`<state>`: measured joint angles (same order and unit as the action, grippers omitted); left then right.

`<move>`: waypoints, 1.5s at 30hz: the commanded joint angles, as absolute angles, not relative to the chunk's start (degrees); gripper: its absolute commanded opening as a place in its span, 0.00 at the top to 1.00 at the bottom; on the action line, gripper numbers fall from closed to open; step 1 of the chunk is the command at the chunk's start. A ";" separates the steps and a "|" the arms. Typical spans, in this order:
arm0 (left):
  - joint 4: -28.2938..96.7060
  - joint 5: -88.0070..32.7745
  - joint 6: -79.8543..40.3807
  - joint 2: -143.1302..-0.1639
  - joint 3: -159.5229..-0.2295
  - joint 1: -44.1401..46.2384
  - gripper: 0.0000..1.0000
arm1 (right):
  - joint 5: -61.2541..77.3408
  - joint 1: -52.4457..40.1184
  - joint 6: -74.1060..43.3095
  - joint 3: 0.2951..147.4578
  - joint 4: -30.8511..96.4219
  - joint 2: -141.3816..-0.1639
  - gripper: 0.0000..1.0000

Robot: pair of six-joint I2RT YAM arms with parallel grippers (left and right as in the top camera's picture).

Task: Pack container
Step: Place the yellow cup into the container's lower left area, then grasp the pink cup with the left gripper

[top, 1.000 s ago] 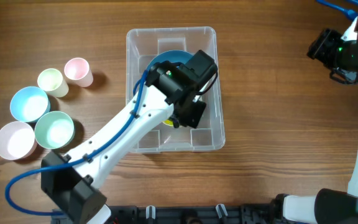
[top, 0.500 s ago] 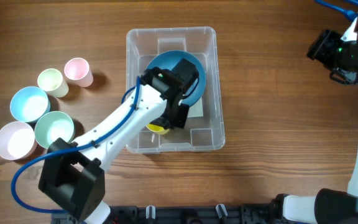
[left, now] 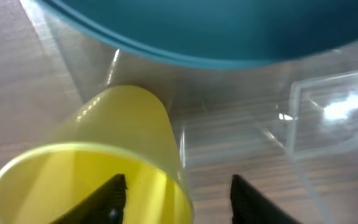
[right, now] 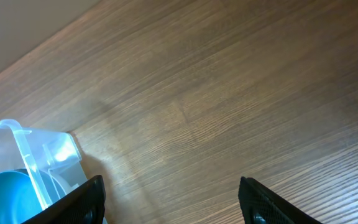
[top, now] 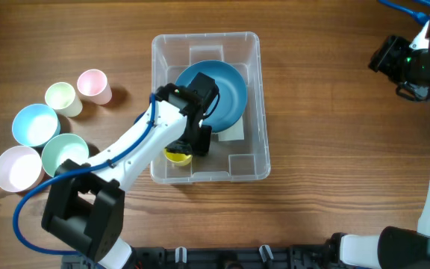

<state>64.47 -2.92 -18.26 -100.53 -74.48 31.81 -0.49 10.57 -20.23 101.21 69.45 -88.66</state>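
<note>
Overhead checked first. Found the container (top: 206,43) where? (M)

Sat mid-table (top: 334,149), between the two arms. Held a blue bowl (top: 228,88) in its far half and a yellow cup (top: 175,155) standing upright in the near left corner. (J)

Left gripper (top: 197,139) doing what? (M)

Hung inside the container, just over that cup. Went by the left wrist view: fingers spread wide, one by the cup's mouth, the other well clear of its wall. Gripped nothing, by the look of it; cup judged let go and resting on the clear floor. (J)

And the right gripper (top: 405,63)? (M)

Parked far right, well apart from the container. Jaws wide apart over bare wood on its own camera, nothing between them. (J)

Progress, then? (M)

Judged partway. Two pieces in. Five left outside on the left side of the table: pink cup (top: 93,84), pale green cup (top: 61,98), light blue cup (top: 35,125), mint cup (top: 65,155), white-pink cup (top: 18,168). None touched by either arm. (J)

Room enough? (M)

Probably, with nesting. Bowl took up much of the floor; could not tell how much space lay beneath it. Saw no lid anywhere. (J)
</note>
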 commanded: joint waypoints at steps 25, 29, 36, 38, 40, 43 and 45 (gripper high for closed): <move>58.50 -0.67 -13.26 -116.40 -101.58 -5.89 0.09 | -1.63 10.63 -19.55 100.75 69.10 -89.17 0.30; 57.43 -0.64 -13.26 -120.18 -101.58 -5.91 0.13 | -1.61 10.63 -19.55 100.75 69.10 -89.17 0.30; 57.04 -0.62 -13.32 -124.70 -101.58 -5.89 0.63 | -1.56 10.63 -19.55 100.75 69.32 -89.17 0.30; 57.63 -0.62 -13.30 -125.43 -101.58 -5.89 0.77 | -1.56 10.63 -19.53 100.75 69.32 -89.17 0.30; 57.43 -0.62 -13.30 -125.40 -101.58 -5.89 0.83 | -1.56 10.63 -19.55 100.75 69.32 -89.17 0.30; 57.58 -0.62 -13.28 -125.36 -101.60 -5.85 0.96 | -1.56 10.63 -19.53 100.75 69.34 -89.17 0.30; 57.60 -0.62 -13.15 -123.90 -102.00 -5.26 0.96 | -1.58 10.63 -19.53 100.75 69.36 -89.17 0.30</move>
<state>57.52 0.51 -13.39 -124.92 -101.54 -5.67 -0.49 10.57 -20.23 101.21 69.43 -88.66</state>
